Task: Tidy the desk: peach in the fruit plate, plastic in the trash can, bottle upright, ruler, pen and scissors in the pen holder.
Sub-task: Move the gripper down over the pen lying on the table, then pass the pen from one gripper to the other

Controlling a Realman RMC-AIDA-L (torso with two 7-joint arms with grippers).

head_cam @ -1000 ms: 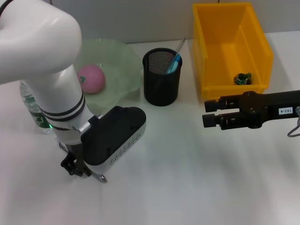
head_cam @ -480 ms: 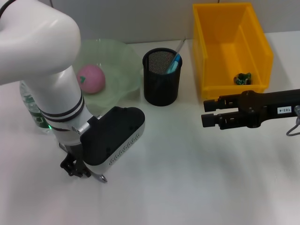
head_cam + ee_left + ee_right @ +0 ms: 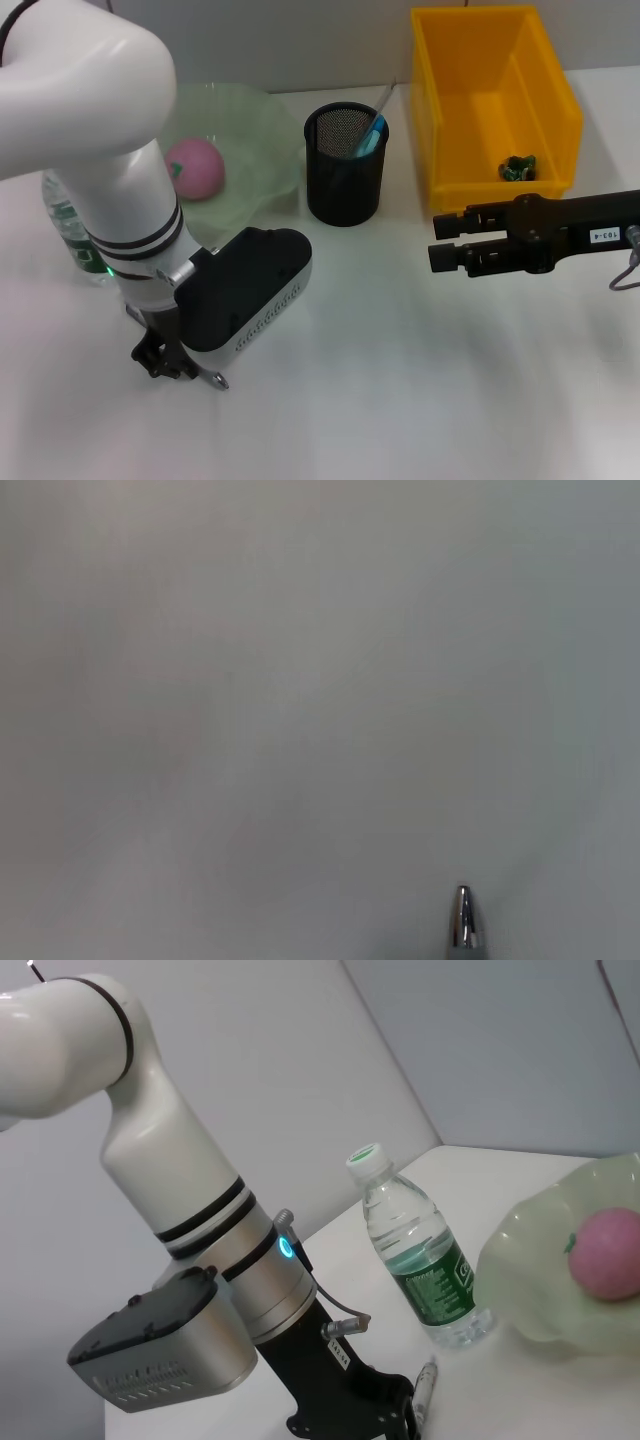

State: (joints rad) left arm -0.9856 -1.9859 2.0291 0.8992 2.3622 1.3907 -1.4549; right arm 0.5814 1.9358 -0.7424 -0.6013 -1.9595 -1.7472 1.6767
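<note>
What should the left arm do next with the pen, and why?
Probably lift the left end effector, low on the desk at the pen, toward the mesh cup. The peach sits in the bowl, the bottle stands, so the pen seems the last stray. The right end effector hangs near the bin.
</note>
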